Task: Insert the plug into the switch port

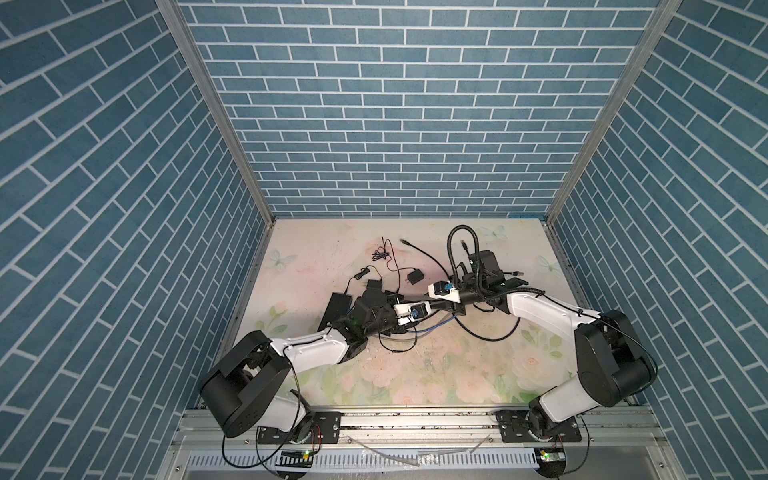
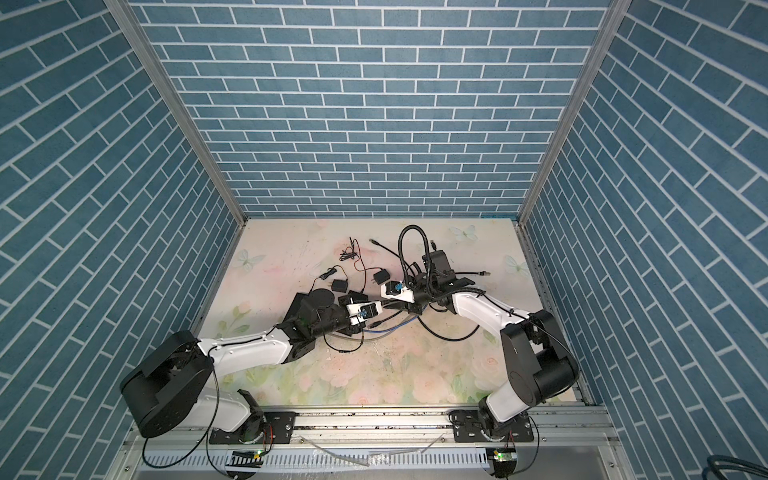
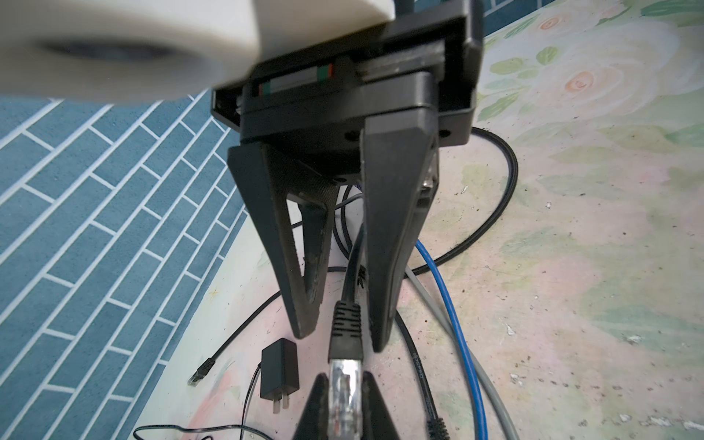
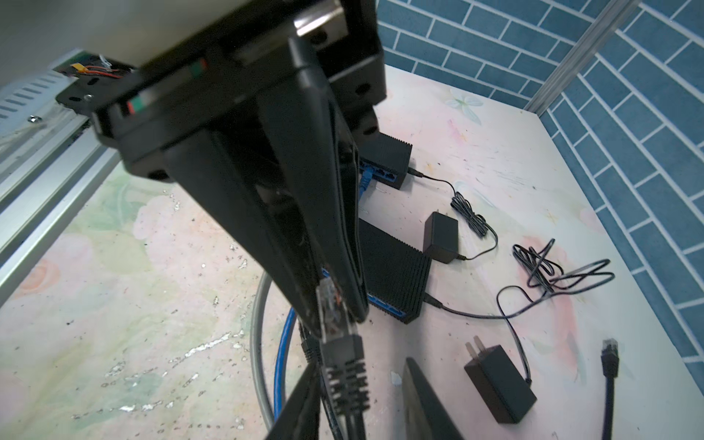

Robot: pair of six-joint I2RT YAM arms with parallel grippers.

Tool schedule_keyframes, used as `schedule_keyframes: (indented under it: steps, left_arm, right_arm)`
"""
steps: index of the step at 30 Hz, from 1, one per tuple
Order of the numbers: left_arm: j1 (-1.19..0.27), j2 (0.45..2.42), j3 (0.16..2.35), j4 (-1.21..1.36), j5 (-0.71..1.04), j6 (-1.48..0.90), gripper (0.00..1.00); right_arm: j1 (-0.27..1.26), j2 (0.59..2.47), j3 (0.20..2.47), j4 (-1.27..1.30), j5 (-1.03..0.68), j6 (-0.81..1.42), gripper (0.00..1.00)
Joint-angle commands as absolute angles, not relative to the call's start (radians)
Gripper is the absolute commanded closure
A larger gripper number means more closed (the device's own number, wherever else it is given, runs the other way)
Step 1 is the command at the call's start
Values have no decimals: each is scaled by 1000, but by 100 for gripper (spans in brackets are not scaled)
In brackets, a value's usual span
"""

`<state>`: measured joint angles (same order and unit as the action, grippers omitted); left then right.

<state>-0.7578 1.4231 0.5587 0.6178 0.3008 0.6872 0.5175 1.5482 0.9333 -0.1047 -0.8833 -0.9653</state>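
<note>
The clear plug (image 3: 344,392) of a black network cable is pinched in my left gripper (image 3: 344,375), which is shut on it. Its ribbed black boot (image 3: 346,324) sticks out toward my right gripper (image 3: 343,341), whose fingers stand open on either side of the boot. In the right wrist view the plug (image 4: 329,308) shows in the left gripper (image 4: 337,322), and the boot (image 4: 344,381) lies between the right gripper's (image 4: 362,362) spread fingers. Just behind sits a black finned switch (image 4: 396,270) with blue ports. Both grippers meet at mid-table (image 1: 436,307).
A second switch (image 4: 388,152) farther off has a blue cable plugged in. Power adapters (image 4: 499,388) (image 4: 441,236), thin coiled wires (image 4: 541,266) and a loose cable end (image 4: 609,358) lie around. Blue (image 3: 453,324) and grey (image 3: 491,381) cables run under the grippers.
</note>
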Motion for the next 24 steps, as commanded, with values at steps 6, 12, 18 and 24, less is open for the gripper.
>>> schedule_keyframes:
  steps: [6, 12, 18, 24]
  left_arm:
    - [-759, 1412, 546, 632, 309, 673, 91]
    - [-758, 1416, 539, 639, 306, 674, 91]
    - [-758, 1419, 537, 634, 308, 672, 91]
    - [-758, 1430, 530, 660, 291, 646, 79]
  right_arm:
    - [534, 1528, 920, -127, -907, -977, 68]
    - [533, 1524, 925, -145, -874, -981, 72]
    - [533, 1516, 921, -145, -862, -991, 83]
    - [533, 1518, 921, -138, -881, -994, 98]
